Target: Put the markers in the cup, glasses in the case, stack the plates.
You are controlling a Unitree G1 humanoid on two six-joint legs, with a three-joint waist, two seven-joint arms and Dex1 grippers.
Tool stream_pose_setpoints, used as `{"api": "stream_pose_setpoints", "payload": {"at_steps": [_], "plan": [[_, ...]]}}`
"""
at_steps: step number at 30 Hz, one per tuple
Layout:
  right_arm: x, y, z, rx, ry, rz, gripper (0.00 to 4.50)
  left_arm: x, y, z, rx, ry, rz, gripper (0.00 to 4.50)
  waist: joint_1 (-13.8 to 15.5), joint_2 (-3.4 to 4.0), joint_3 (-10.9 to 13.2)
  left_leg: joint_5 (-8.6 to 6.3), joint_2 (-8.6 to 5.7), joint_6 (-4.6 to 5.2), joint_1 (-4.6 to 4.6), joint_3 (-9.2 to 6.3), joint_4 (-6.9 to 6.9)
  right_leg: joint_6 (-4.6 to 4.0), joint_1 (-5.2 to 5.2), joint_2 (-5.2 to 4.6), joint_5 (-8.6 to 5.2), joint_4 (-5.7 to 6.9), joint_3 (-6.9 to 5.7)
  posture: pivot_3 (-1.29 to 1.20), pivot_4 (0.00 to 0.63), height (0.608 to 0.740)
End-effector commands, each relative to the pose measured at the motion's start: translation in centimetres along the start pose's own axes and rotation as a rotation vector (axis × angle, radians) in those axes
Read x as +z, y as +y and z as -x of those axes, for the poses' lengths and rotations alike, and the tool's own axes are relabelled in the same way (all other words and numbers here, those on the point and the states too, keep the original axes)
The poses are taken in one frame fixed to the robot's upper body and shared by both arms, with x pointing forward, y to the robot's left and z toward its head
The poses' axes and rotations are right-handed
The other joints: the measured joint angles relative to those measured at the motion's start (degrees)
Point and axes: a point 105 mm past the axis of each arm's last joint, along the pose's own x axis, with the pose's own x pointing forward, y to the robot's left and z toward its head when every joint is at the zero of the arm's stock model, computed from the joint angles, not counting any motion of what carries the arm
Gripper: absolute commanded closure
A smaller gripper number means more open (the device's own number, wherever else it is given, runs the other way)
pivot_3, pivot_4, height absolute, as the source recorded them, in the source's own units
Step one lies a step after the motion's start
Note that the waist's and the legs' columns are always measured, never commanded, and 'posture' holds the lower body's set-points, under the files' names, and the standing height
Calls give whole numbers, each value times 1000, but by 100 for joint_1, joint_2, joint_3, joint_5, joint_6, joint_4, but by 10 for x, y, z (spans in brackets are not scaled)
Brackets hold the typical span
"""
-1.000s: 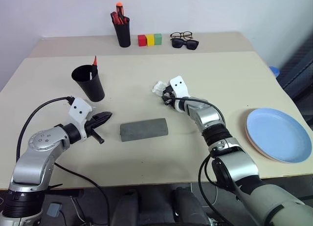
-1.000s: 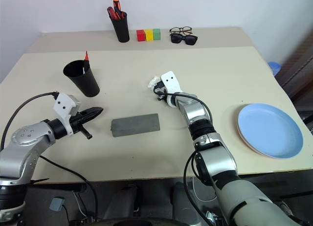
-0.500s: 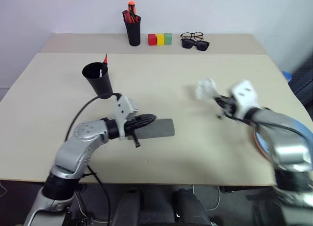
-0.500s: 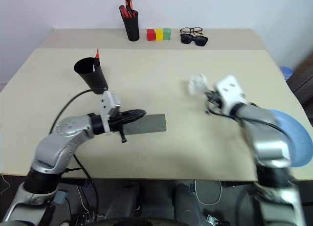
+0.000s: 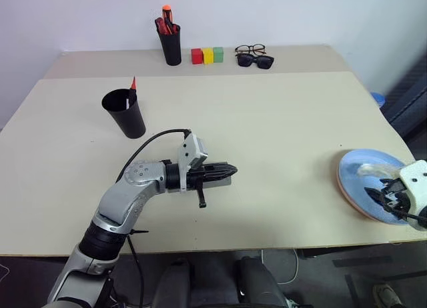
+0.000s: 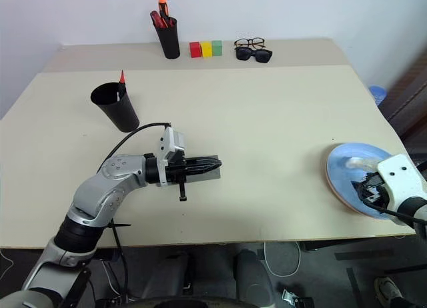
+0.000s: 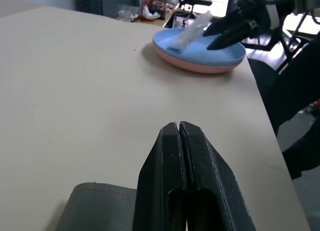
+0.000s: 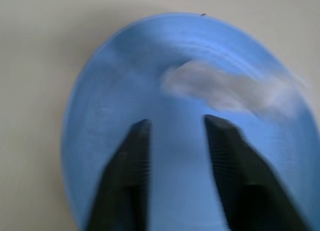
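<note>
Two round plastic plates (image 5: 370,188) are sitting stacked at the right near edge of your beige worktop (image 5: 280,121), the light blue one on top of the pink one, with a crumpled white scrap (image 5: 373,169) lying on the blue surface. Your right end effector (image 8: 175,141) is hovering over that blue plate with its two black fingers standing apart and nothing between them; the white scrap is lying just beyond the fingertips.

Your left end effector (image 7: 179,128) is pointing to the right, level over the middle near part of the worktop, with its fingers pressed together and nothing gripped. It is lying directly over the grey rectangular fabric-like spectacle case (image 6: 212,175), which is resting flat on the worktop; you cannot tell whether the fingers are touching the case.

Over at the left you are seeing the wide tapered matte black plastic tumbler (image 5: 124,113) standing upright, with a slim red-tipped marker (image 5: 132,85) poking out of it at the far rim.

Along the far edge, a narrow straight black pen holder (image 5: 170,47) is standing with red and orange pens (image 5: 164,20) bunched in it. Beside it to the right three small blocks (image 5: 207,55), red, yellow and green, are sitting in a row, and further right two pairs of spectacles are lying together: clear-lensed black-framed glasses (image 5: 248,49) on the far side, touching dark-lensed sunglasses (image 5: 255,61) on the near side.
</note>
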Motion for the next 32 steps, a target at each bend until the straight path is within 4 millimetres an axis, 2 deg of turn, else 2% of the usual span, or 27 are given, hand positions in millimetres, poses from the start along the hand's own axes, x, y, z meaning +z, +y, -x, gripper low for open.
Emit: {"api": "stream_pose_setpoints", "payload": {"at_steps": [1, 5, 8, 11, 13, 15, 17, 18, 22, 27, 32], "plan": [[37, -11, 2, -39, -122, 104, 1221, 12, 0, 7, 26, -34, -48, 4500, -11, 0, 0, 0, 0, 0, 0, -1, 1, 0, 0, 0, 0, 0, 0, 0, 150, 740], [68, -11, -2, 11, -222, 134, 1221, 14, 15, 24, 137, -30, -62, 4500, -23, -1, 0, 0, 1, 0, 1, -5, 0, 0, -1, 2, 0, 0, 0, 0, 150, 740], [97, 4, -10, 107, -334, 142, 1221, 13, 33, 46, 276, -20, -68, 4500, -34, -5, 3, 0, 1, 0, 1, -10, -3, 0, 0, 2, 0, -1, -3, 0, 150, 740], [131, 34, -24, 252, -481, 79, 1221, 5, 54, 80, 480, 27, -89, 4500, -86, -5, 4, 0, 4, 0, 2, -10, -2, 0, -1, 1, 0, -1, -2, 0, 150, 740], [148, 61, -37, 344, -551, 62, 1221, -4, 64, 112, 633, 80, -104, 4500, -89, -7, 5, 0, 7, 0, 2, -13, -3, -1, -1, 4, 0, -1, -3, 0, 150, 740], [159, 78, -49, 397, -602, 54, 1221, -11, 69, 134, 746, 125, -109, 4500, -77, -8, 5, 0, 10, 0, 1, -14, -9, -2, -8, 4, 0, -1, -4, 0, 150, 740], [162, 105, -69, 479, -616, 26, 1221, -20, 65, 170, 891, 168, -126, 4500, -67, -11, 6, 0, 10, 0, -10, -14, -8, -1, -16, 0, 0, -2, -5, 0, 150, 740], [162, 113, -76, 511, -613, 19, 1221, -20, 62, 180, 938, 172, -137, 4500, -66, -11, 6, 0, 14, 0, -10, -14, -7, -1, -15, -4, 0, -5, -6, 0, 150, 740], [161, 114, -90, 545, -607, 14, 1221, -20, 56, 190, 1004, 165, -143, 4500, 142, -14, 9, -1, 1, 1, -20, -17, -1, 1, -12, -32, 1, -12, -15, 0, 150, 740], [157, 113, -97, 564, -596, 29, 1221, -27, 45, 197, 1048, 171, -123, 4500, 106, -14, 8, -2, -4, 4, -13, -15, -3, 2, -4, -47, 2, -16, -20, 0, 150, 740], [159, 110, -99, 561, -597, 34, 1221, -33, 43, 201, 1053, 176, -116, 4500, 88, -13, 8, -2, 1, 3, -13, -15, -8, 2, -9, -36, 2, -15, -20, 0, 150, 740]]}}
